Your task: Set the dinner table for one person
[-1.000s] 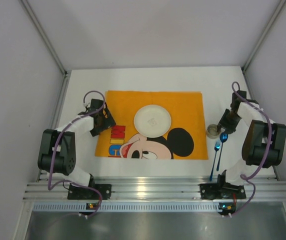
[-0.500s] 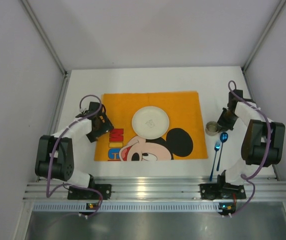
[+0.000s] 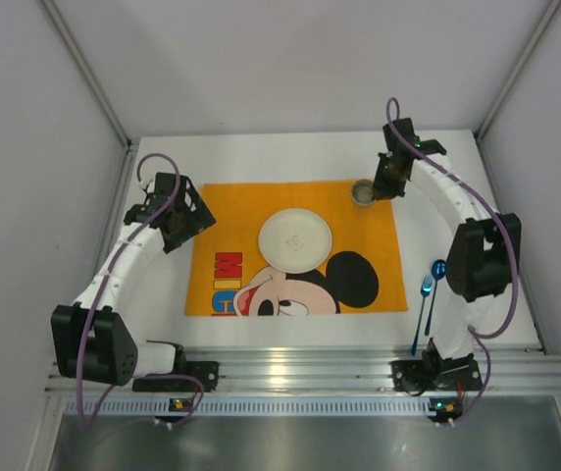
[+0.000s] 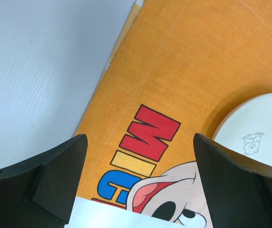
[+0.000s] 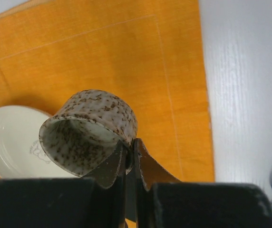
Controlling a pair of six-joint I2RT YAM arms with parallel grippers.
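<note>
The right pincer (image 5: 130, 148) grips a speckled cup (image 5: 91, 126) by its rim above the far right corner of the placemat (image 3: 241, 211). The left pincer (image 4: 140, 142) gapes wide over the placemat's left edge. The white worktop (image 3: 261, 157) lies beneath it.

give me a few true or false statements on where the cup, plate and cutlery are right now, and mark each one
1. The right pincer grips the speckled cup by its rim. True.
2. The white plate lies on the bare table, off the orange placemat. False: it lies on the placemat.
3. The blue fork and spoon lie on the table, to the right of the placemat. True.
4. The left pincer holds the plate. False: it is open and empty, above the placemat's left part.
</note>
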